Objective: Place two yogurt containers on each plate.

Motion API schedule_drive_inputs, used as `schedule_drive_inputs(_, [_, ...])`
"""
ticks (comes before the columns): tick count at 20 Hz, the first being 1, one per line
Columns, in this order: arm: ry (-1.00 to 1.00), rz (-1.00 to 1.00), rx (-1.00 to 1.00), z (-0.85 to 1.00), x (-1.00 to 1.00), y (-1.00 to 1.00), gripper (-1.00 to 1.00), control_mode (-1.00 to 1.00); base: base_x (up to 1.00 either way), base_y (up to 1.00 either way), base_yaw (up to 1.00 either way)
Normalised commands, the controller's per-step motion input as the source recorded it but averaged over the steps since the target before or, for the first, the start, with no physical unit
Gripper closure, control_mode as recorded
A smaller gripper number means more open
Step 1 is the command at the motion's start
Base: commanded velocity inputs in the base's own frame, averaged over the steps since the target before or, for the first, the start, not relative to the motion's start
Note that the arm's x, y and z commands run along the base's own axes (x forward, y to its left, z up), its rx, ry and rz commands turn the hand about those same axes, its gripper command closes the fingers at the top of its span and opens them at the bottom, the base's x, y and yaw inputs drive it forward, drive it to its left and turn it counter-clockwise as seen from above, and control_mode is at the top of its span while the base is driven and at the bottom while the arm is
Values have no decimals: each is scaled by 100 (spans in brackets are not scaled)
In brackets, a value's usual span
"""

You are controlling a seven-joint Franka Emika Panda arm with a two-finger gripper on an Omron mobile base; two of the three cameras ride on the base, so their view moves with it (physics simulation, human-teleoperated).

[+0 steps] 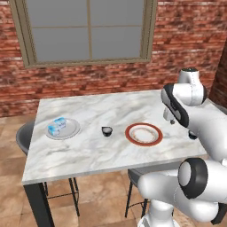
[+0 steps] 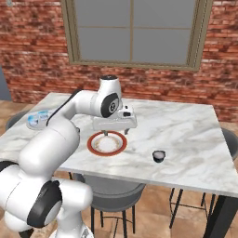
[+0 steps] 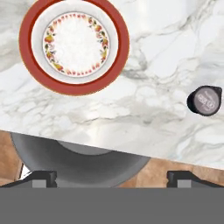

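Hand (image 2: 115,132) hovers over table beside red-rimmed plate (image 3: 74,45), fingers wide apart, empty. Dark yogurt cup (image 3: 204,101) on marble surface (image 3: 153,52), off to hand's side, apart from plate.

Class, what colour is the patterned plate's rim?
Red-brown rim on the plate, clearest in the hand view.

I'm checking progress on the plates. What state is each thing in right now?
Grey plate: holds two light blue cups.
Red-rimmed plate: empty.
Dark cup: upright on the table, between the plates.
Second dark cup: upright on the table, off any plate.
Claw: open, holding nothing, above the table beside the red-rimmed plate.
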Motion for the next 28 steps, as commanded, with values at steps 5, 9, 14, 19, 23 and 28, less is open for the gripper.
schedule_drive_inputs(5, [0,0,5,0,38,2,-100,-100,28,0,0])
schedule_drive_inputs(9, [0,0,6,0,37,46,-100,-100,0,0,0])
schedule_drive_inputs(14, [0,0,1,0,24,85,-100,-100,0,0,0])
schedule_drive_inputs(19, [0,5,-3,0,1,100,-100,-100,0,0,0])
schedule_drive_inputs(23, [0,4,-2,0,0,89,-100,-100,0,0,0])
schedule_drive_inputs(28, [0,2,0,-10,0,73,-100,-100,0,0,0])
